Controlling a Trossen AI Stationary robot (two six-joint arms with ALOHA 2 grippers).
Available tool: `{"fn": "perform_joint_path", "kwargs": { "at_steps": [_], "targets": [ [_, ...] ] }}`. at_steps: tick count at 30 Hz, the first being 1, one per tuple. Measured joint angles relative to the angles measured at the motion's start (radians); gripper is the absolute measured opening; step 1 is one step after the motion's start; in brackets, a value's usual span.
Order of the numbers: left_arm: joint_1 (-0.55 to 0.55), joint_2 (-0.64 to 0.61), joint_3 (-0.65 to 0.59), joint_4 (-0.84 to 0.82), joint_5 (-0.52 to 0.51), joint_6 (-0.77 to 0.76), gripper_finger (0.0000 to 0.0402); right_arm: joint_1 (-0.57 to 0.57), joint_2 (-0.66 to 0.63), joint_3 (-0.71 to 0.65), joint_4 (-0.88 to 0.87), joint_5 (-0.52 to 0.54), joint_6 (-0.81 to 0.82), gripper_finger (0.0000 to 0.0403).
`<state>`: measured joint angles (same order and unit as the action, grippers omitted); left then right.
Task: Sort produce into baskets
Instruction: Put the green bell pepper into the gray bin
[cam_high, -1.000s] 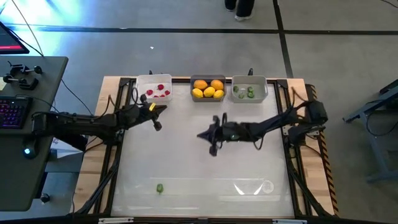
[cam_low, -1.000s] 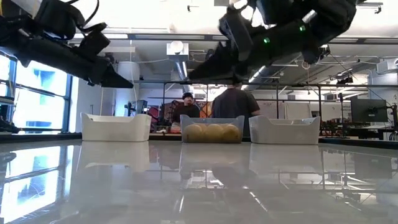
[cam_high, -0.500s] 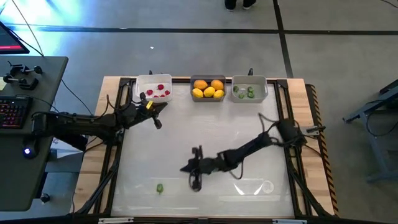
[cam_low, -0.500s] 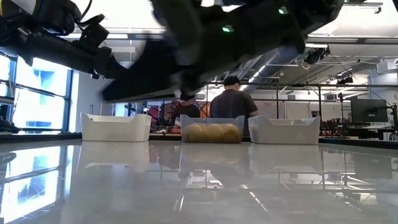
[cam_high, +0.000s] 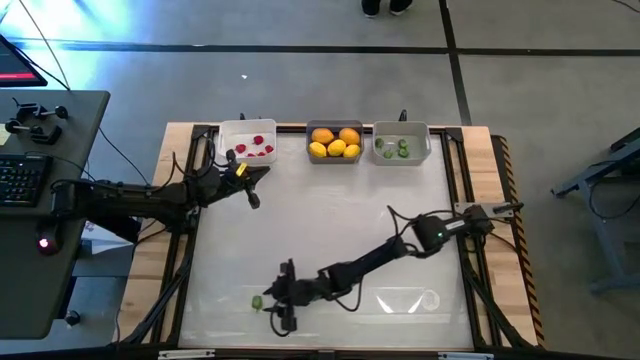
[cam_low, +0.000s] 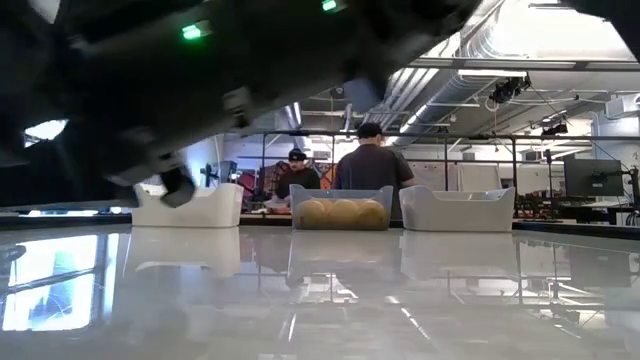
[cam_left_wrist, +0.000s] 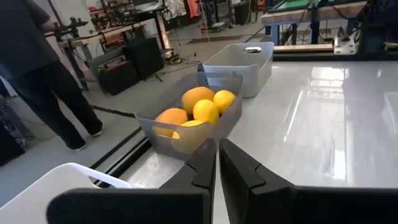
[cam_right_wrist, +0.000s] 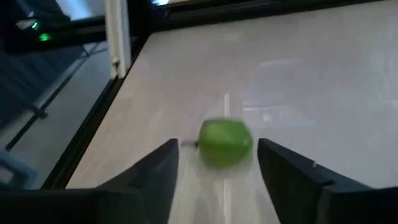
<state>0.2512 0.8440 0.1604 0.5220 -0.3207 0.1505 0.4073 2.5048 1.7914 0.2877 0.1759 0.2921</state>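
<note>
A small green piece of produce (cam_high: 257, 301) lies on the white table near its front left; the right wrist view shows the green piece (cam_right_wrist: 225, 144) just ahead of my open right gripper (cam_right_wrist: 217, 163), whose fingers stand apart on either side of it. My right gripper (cam_high: 277, 304) reaches low over the table. My left gripper (cam_high: 252, 186) hovers shut at the far left, near the white basket (cam_high: 248, 141) holding red bits. The middle basket (cam_high: 335, 143) holds yellow and orange fruits, and the right basket (cam_high: 401, 143) holds green bits.
The three baskets line the table's far edge. Dark frame rails run along the table's left edge (cam_right_wrist: 118, 37) close to the green piece. Two people stand beyond the table in the low view (cam_low: 372, 165). Bare table lies between the arms.
My right gripper has swung from the table's middle toward its near left corner and come down low, up to the green piece; my right arm now fills the low view. The left arm has kept still.
</note>
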Motion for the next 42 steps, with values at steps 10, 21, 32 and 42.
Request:
{"fn": "perform_joint_path", "kwargs": {
  "at_steps": [10,21,32,42],
  "targets": [
    [0.000,0.000,0.000,0.002,-0.003,0.018,0.0008,-0.033,0.163,0.200,0.001,-0.090,0.009,0.0238],
    [0.000,0.000,0.000,-0.010,-0.004,0.019,0.0008,-0.041,0.182,0.222,-0.037,-0.124,-0.011,0.0137],
    [0.006,0.000,0.000,-0.006,-0.032,0.039,0.0008,-0.111,-0.060,0.217,-0.660,0.162,-0.182,0.0123],
    [0.080,0.000,0.000,0.008,-0.043,0.084,0.0008,-0.409,-0.339,0.054,-1.084,0.337,-0.181,0.0113]
  ]
}}
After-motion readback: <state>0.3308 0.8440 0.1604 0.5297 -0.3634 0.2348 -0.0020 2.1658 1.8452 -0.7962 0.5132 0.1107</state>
